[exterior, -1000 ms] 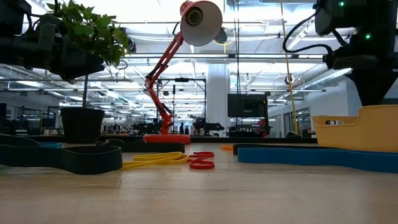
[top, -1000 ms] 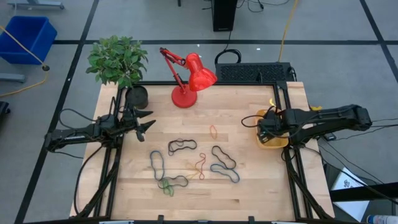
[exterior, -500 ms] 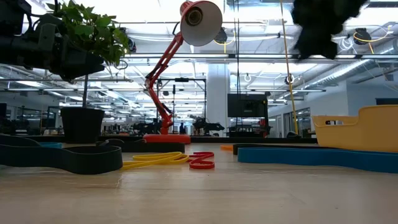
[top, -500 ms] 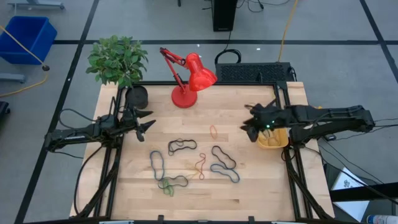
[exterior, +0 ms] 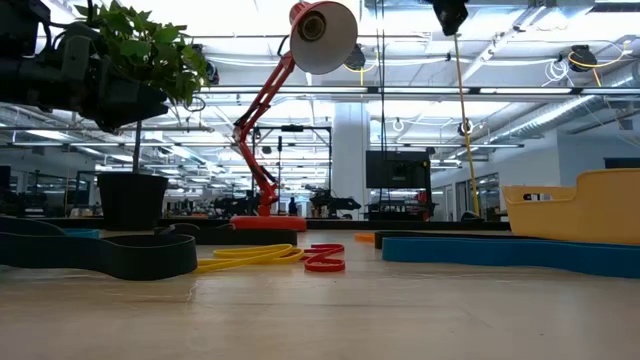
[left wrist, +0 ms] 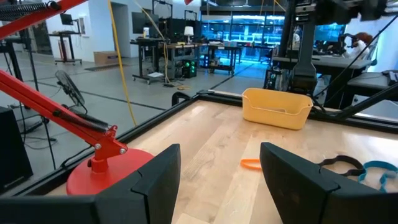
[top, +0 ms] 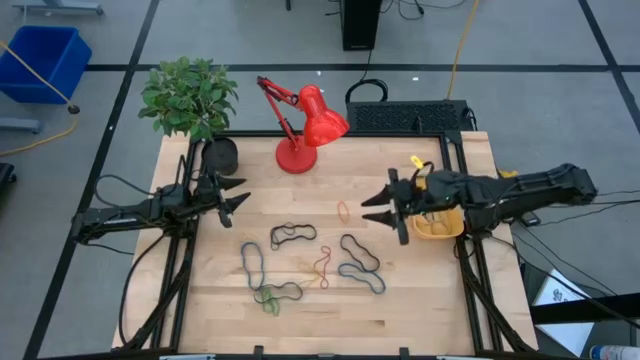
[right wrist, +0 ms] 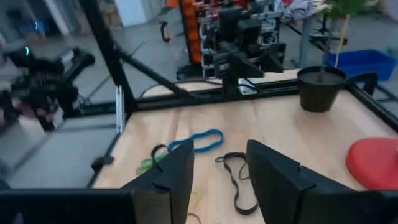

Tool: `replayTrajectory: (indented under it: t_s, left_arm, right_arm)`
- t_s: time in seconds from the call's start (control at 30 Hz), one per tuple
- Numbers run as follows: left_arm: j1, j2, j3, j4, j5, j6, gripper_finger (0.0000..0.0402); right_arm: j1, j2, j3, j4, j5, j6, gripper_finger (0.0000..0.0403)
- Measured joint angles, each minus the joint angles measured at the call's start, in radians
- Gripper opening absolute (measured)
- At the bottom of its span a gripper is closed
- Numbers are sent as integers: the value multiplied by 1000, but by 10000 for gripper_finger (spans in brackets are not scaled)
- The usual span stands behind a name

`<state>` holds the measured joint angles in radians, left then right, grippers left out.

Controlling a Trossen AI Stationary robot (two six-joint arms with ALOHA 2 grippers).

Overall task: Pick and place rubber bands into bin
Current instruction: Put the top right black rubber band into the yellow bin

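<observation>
Right hand (top: pixel 385 207), fingers parted and empty, hangs over bare counter (top: pixel 400 290) between the bin (top: pixel 438 222) at the right edge and the rubber bands (top: pixel 300 258). Left hand (top: pixel 238 194), open and empty, waits near the left edge.

Two dark, near-black arms here, slim jointed segments from shoulder to wrist, matte all over. Black cables loop loosely off both arms. The left claw (top: pixel 236 198) ends in two pointed black fingers; the right claw (top: pixel 385 208) shows the same tapered pair. Up close, those fingers (left wrist: pixel 155 180) are broad, flat-faced wedges with angled edges, smooth and unmarked.
</observation>
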<state>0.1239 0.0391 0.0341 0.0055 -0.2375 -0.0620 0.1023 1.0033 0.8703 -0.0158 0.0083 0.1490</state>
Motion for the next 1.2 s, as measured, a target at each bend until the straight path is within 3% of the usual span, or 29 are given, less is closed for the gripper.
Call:
replayTrajectory:
  t_s: [0.2, 0.3, 0.8, 1.2]
  left_arm:
    - [0, 0, 0, 0, 0, 0, 228]
    - [0, 0, 0, 0, 0, 0, 228]
    - [0, 0, 0, -1, 0, -5, 228]
    - [0, 0, 0, -2, 0, -7, 228]
  right_arm:
    - [103, 94, 0, -42, 208, -99, 134]
    - [134, 156, 0, -61, 255, -109, 134]
    - [145, 519, 0, -197, 251, 119, 115]
    - [148, 590, -1, -219, 222, 210, 114]
